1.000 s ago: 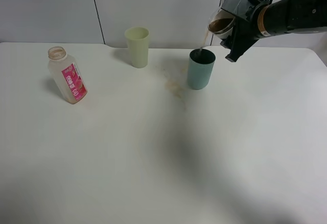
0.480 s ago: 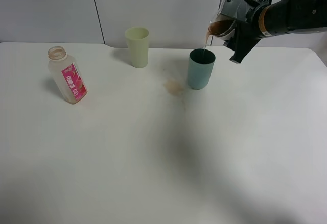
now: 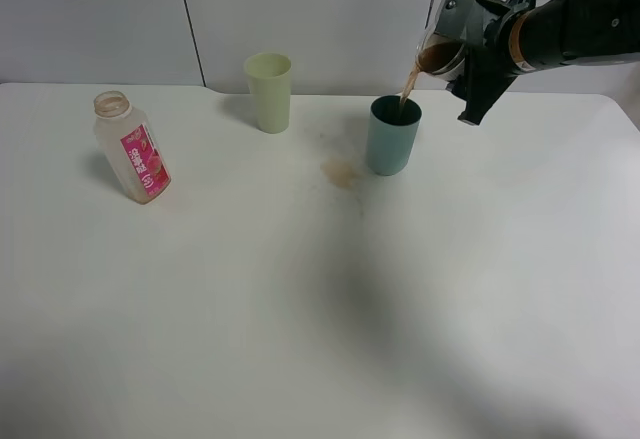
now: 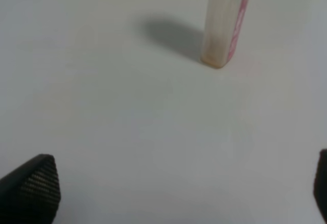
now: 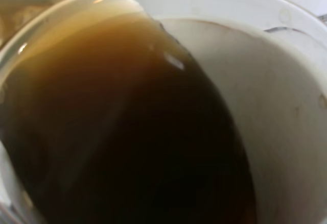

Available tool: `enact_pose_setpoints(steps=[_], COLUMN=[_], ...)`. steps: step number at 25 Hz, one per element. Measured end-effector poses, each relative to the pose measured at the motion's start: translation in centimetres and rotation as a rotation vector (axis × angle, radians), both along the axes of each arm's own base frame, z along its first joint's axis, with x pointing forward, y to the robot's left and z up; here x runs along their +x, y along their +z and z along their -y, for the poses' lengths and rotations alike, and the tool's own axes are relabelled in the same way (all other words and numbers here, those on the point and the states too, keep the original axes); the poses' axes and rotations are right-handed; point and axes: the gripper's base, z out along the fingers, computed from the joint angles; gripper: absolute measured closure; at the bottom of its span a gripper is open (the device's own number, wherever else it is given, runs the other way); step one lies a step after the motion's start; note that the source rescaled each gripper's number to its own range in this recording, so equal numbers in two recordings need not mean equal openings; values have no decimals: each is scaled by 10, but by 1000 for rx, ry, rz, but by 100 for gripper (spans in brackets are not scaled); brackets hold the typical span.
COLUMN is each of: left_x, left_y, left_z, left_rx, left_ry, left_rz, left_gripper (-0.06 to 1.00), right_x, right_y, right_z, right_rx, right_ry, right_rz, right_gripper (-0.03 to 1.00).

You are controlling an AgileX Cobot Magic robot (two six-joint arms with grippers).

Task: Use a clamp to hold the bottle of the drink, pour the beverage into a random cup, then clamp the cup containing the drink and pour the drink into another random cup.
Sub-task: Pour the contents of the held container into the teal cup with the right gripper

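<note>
Now brown beverage (image 5: 127,132) (dark, tea-like)

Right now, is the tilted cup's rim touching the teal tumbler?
Apart. The exterior high view shows the cup held above the teal tumbler, only the beverage stream bridging them.

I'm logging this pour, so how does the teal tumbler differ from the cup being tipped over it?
The teal tumbler stands upright on the table; the cup is held tilted in the air above it by the right gripper. The tumbler is opaque, the cup translucent. The cup is pouring brown drink; the tumbler receives it.
</note>
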Motion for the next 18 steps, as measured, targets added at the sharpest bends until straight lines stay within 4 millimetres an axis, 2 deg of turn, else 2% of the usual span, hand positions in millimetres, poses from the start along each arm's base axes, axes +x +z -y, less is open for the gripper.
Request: enact_pose_setpoints(steps=[18], left_x=[0], left_y=[0], left_z=[0], left_rx=[0], left_ry=[0], left_rz=[0], left_gripper=[-6], right_x=[0], right_y=[0], right_z=[0], right_rx=[-48], right_ry=[35], right_rz=[10], right_gripper=[96])
